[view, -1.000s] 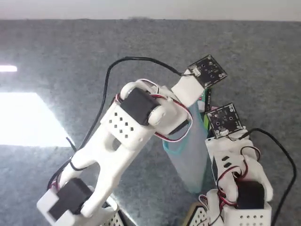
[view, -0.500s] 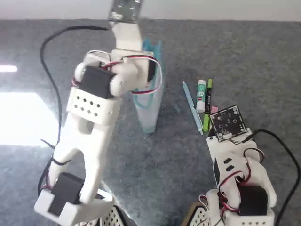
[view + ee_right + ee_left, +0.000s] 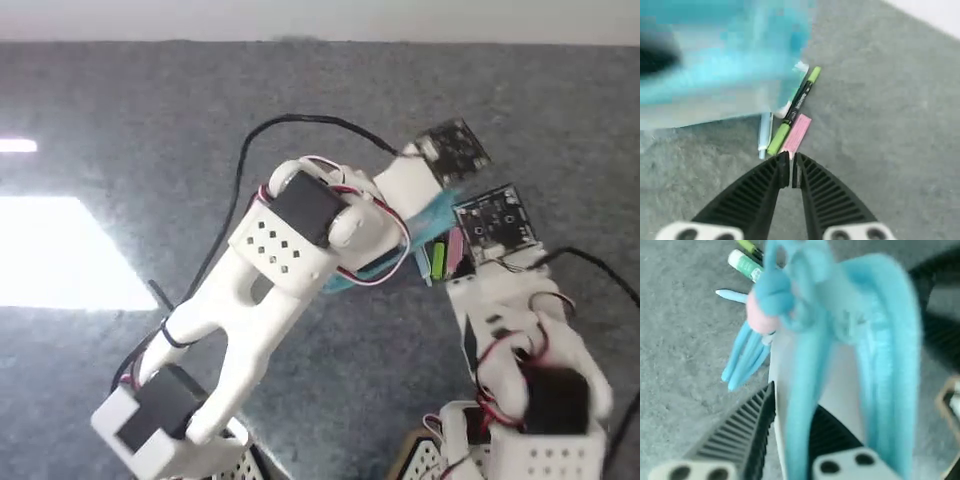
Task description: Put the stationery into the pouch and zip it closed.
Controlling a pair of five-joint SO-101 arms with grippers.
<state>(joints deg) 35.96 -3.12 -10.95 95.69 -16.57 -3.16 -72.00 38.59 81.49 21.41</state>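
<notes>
Two robot arms at a grey table; the left gripper holds a light blue pouch off the table, above loose stationery at the right.
From above, the left arm stretches from the near left across to the right and covers most of the pouch. The left wrist view makes the grip plain: both fingers are clamped on one thin wall of the pouch, whose blue tassel dangles beside a glue stick. The right wrist view shows a green highlighter, a pink block touching it and a light blue pen lying together on the table beside the blurred pouch. The right arm rises at the near right, and the right gripper points down just near of the stationery, its fingers almost together with nothing between them.
</notes>
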